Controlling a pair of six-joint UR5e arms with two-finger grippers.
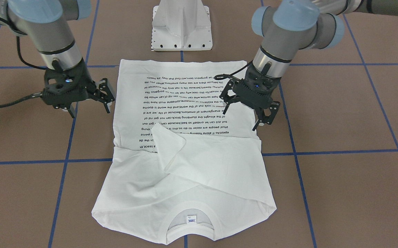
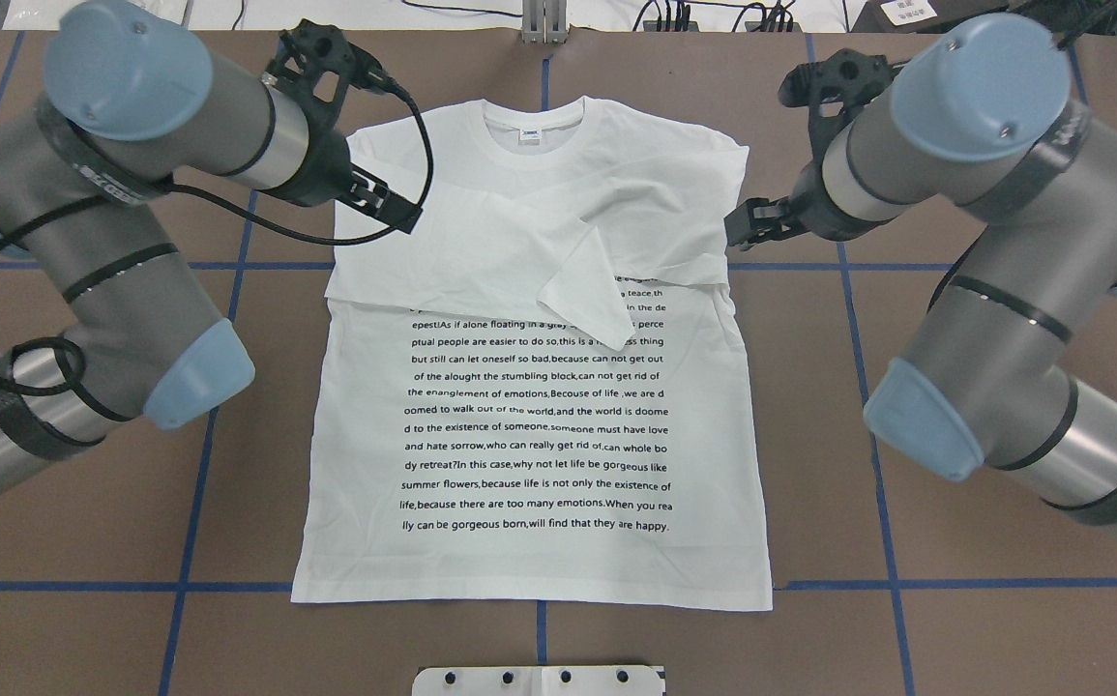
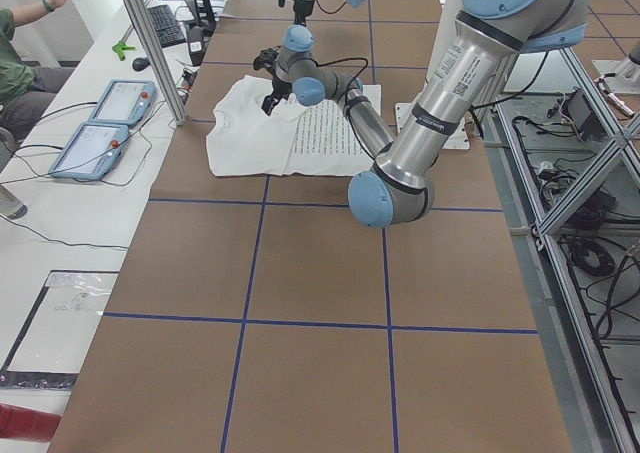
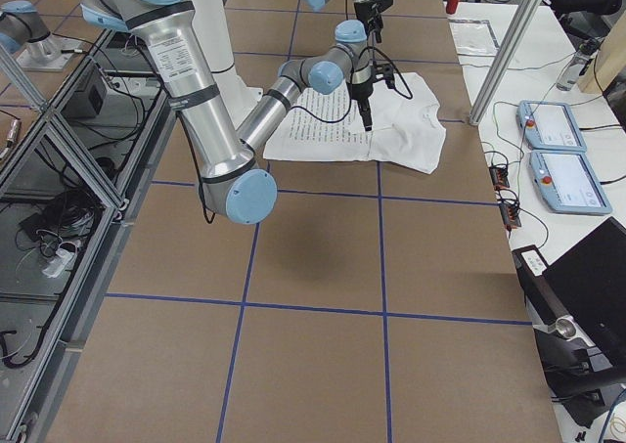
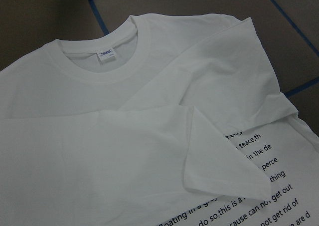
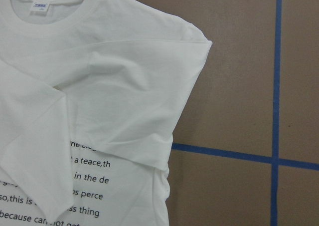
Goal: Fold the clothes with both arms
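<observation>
Lying flat and print-up: one shirt (image 1: 134,179), on the table (image 1: 340,113), spread between the two grippers.

- Left gripper (image 1: 240,120): fingers spread, holding nothing. It hangs over the shirt's side edge, and the cloth runs under it.
- Right gripper (image 1: 90,113): fingers likewise apart and empty. It is just outboard of the opposite edge, over bare table.
- Sleeves (image 1: 216,158): both are folded across the chest just beyond the grippers, with the left-side one uppermost. Judged purpose: to square the body into a rectangle for the folds to come.
- Collar (image 1: 190,210) and label (image 1: 191,219): at the end farthest beyond the grippers.
- Hem (image 2: 529,601): on the robot's side, behind the grippers.
- Placement: the grippers sit level with each other on opposite edges. This looks like readiness for the right gripper to go alone to the folded sleeve, while the left one moves clear.

View notes:
- The front-facing view alone shows both pairs of fingers and their spread.
- The overhead view mostly hides the fingers behind the wrists, but it shows the whole print (image 2: 539,425) and the straight hem.
- The wrist views show no fingers at all. They give the closest look at the sleeve overlap and at a loose cuff corner lying on the text.
- Whether either fingertip touches the cloth cannot be told from any view.
</observation>
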